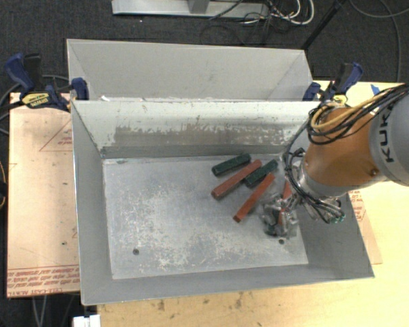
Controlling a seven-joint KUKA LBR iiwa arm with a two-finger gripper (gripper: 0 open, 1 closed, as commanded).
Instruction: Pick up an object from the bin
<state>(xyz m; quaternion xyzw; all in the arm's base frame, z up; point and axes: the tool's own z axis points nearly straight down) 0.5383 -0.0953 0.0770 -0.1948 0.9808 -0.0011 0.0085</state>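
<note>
Oblique overhead view onto bin [165, 231]

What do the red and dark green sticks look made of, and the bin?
Red sticks: probably painted wood or plastic, with matte, even colour and squared edges. Dark green sticks: likely the same. Bin: bare metal, with a dull grey, scuffed floor.

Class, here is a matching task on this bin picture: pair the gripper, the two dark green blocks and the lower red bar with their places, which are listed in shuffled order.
Things:
1 gripper
2 left green block
3 right green block
4 lower red bar

Places:
a between the upper red bar and the lower red bar
b right end of the bin, low over its floor
c top of the group, nearest the back wall
d slanted, just left of the gripper

Pairs: 1-b, 2-c, 3-a, 4-d.
</note>
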